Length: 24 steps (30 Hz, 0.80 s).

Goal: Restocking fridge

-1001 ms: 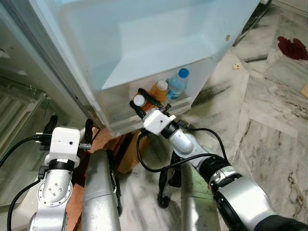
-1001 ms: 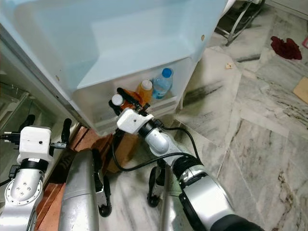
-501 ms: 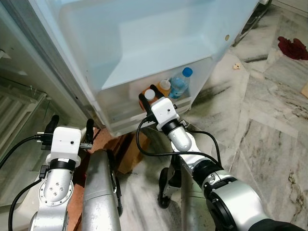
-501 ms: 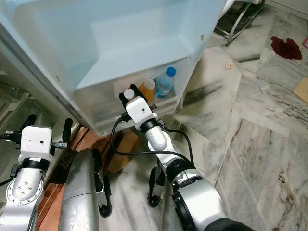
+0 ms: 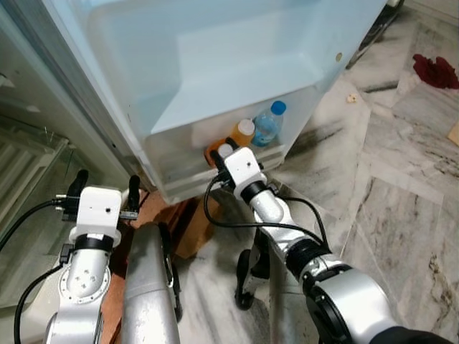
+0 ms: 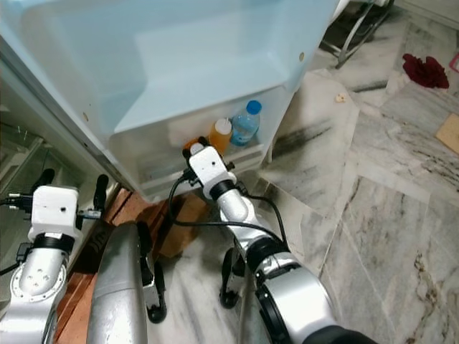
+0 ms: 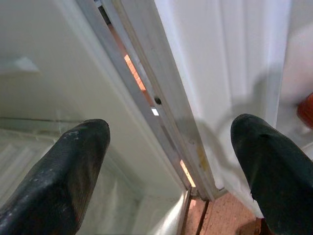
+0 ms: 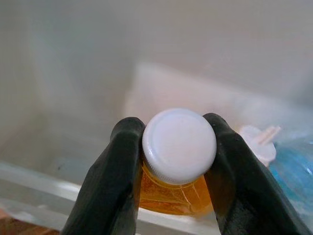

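Orange juice bottle with white cap [image 8: 179,147] is clamped at the neck between the two black fingers [image 8: 113,181] of the right end effector [image 5: 224,153], hanging over the fridge door's bottom shelf [image 5: 188,178]. Grip sits just under the cap, likely so the body goes down into the bin first and the fingers stay above the shelf rail. Bottle looks upright, base apparently inside or just above the bin; can't tell if it touches the floor of the bin.

Already in the same shelf: a second orange juice bottle [image 5: 242,133] and a blue-capped water bottle [image 5: 267,125], side by side at the far end of the bin. The held one goes in beside them, on the nearer side, probably to fill the row in order. Count: two juice bottles, one water bottle, three total.

Open fridge door [image 5: 237,50] leans out above the shelf; the right arm reaches in under it.

Left end effector [image 5: 101,192] sits low by the fridge body edge, fingers [image 7: 63,171] spread wide apart, holding nothing, idle.

Marble floor [image 5: 401,165] around; a dark red cloth [image 5: 435,72] lies well apart from the fridge.

Step judged: lowering and release still to do.
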Tool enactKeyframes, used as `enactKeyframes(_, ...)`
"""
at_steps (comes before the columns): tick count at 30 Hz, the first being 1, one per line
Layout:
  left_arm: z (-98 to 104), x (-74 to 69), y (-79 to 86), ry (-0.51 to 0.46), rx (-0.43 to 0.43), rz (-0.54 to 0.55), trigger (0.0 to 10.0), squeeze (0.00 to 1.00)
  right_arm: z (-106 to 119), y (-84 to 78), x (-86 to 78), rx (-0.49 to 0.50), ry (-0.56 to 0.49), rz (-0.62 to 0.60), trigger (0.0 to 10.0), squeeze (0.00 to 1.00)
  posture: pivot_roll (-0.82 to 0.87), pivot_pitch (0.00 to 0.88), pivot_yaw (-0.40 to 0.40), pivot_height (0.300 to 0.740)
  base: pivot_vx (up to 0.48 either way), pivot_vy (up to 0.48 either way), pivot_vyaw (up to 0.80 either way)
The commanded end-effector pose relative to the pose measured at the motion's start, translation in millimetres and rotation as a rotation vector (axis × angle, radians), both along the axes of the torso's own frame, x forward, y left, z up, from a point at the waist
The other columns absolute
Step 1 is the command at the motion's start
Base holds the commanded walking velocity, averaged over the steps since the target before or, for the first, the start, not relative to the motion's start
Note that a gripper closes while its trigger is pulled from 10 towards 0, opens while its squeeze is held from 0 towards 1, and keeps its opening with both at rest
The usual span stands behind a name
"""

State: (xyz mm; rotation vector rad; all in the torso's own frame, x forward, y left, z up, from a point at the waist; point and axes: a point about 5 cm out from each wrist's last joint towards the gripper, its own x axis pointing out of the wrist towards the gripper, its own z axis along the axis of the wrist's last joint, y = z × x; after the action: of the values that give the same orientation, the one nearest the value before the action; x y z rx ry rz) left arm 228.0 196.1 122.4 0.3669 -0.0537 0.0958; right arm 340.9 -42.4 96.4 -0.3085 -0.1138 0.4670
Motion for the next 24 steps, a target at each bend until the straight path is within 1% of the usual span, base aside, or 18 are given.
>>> enactKeyframes(1,-7.2,-2.2,-0.1,0.033,-0.004,0.007,10.0,0.00,-36.2,-19.9,-9.1,-0.058,0.194,-0.082,10.0,0.00,0.17,0.313,-0.069,0.546,0.000,0.000,0.00)
enactKeyframes(6,-7.2,0.4,-0.8,0.030,-0.004,0.007,10.0,0.00,-38.2,-25.3,-7.9,-0.018,0.239,-0.105,10.0,0.00,0.17,0.305,-0.071,0.546,0.000,0.000,0.00)
enactKeyframes(8,-7.1,0.9,-0.8,0.029,-0.003,0.007,10.0,0.00,-38.4,-25.5,-7.6,-0.017,0.247,-0.104,10.0,0.00,0.17,0.305,-0.071,0.546,0.000,0.000,0.00)
enactKeyframes(10,-7.3,2.6,-1.1,0.027,-0.002,0.008,10.0,0.00,-42.2,-29.3,-7.1,0.003,0.306,-0.120,10.0,0.00,0.17,0.298,-0.070,0.546,0.000,0.000,0.00)
enactKeyframes(11,-7.4,3.2,-1.1,0.026,-0.001,0.008,10.0,0.00,-43.5,-31.0,-7.0,0.011,0.324,-0.133,10.0,0.69,0.17,0.297,-0.070,0.546,0.000,0.000,0.00)
enactKeyframes(12,-7.4,3.6,-1.2,0.026,-0.001,0.008,10.0,0.00,-44.2,-32.0,-6.9,0.016,0.334,-0.141,10.0,0.69,0.17,0.296,-0.070,0.546,0.000,0.000,0.00)
enactKeyframes(13,-7.4,4.8,-1.2,0.024,-0.002,0.008,10.0,0.00,-45.1,-31.9,-6.9,0.026,0.354,-0.139,10.0,1.00,0.16,0.293,-0.069,0.546,0.000,0.000,0.00)
enactKeyframes(17,-7.6,6.0,-1.2,0.024,-0.003,0.008,10.0,0.00,-43.4,-30.6,-6.4,0.026,0.345,-0.126,10.0,1.00,0.16,0.289,-0.068,0.546,0.000,0.000,0.00)
enactKeyframes(22,-8.6,8.9,-2.0,0.023,-0.006,0.009,10.0,0.00,-29.5,-24.1,-2.3,0.020,0.252,-0.053,10.0,1.00,0.16,0.278,-0.068,0.546,0.000,0.000,0.00)
enactKeyframes(24,-8.7,9.4,-1.8,0.023,-0.006,0.010,10.0,0.00,-26.6,-22.7,-1.8,0.023,0.233,-0.036,10.0,1.00,0.16,0.277,-0.068,0.546,0.000,0.000,0.00)
